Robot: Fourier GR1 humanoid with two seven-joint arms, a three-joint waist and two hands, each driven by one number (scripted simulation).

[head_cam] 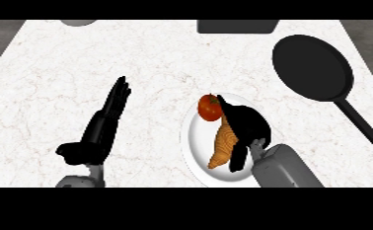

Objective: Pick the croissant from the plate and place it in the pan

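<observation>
Right hand (249,124) beside croissant (221,147), pan (313,68) well apart

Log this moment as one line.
stage: grasp approach | right hand: over croissant | croissant: on plate, beside tomato | pan: holds nothing | left hand: open, resting at left

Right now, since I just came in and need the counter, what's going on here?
The robot's right hand is over the white plate, against the croissant, which lies there beside a tomato; whether it has a hold, I cannot tell. The black pan sits apart at the right. The left hand rests open on the left.
</observation>
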